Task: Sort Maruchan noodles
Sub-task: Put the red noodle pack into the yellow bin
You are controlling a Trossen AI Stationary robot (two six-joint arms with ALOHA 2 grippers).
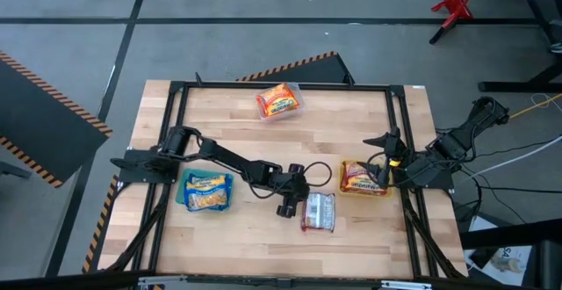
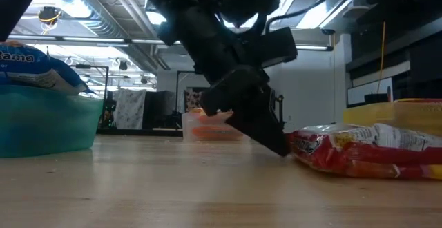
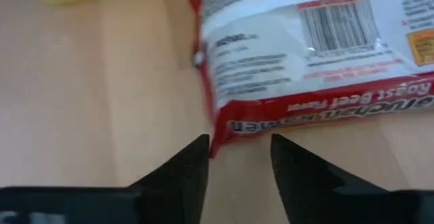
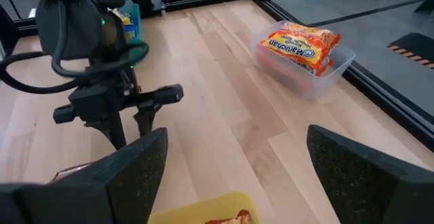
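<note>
The table [image 1: 263, 237] is pale, straight-grained wood framed by black metal rails. Near its front centre lies a flat, crinkly plastic dark red-and-white ramen packet [image 1: 319, 212], barcode side up with "Roast Beef" printed along its red border, its glossy film puckered at the sealed ends. The left gripper [image 1: 287, 208], matte black with two tapered wedge-shaped fingers, sits low over the wood just beside that packet's left edge; its fingers are parted by a narrow gap and hold nothing, their tips close to the packet's red edge, though contact cannot be confirmed. From table height the same gripper [image 2: 266, 128] slants down with its tip next to the packet [image 2: 366, 152]. A shallow teal plastic bin [image 1: 207, 192] at the left side holds a blue-and-yellow crinkly packet [image 1: 208, 191]. A shallow clear plastic bin [image 4: 308, 64] at the far edge holds an orange-red packet [image 4: 300, 45] with glossy wrinkled film. A shallow yellow plastic bin [image 1: 363, 178] at the right holds another packet with red and yellow print [image 1: 362, 177]. The right gripper [image 1: 384, 163] hangs at the yellow bin's right edge, its broad black fingers spread wide and empty.
</note>
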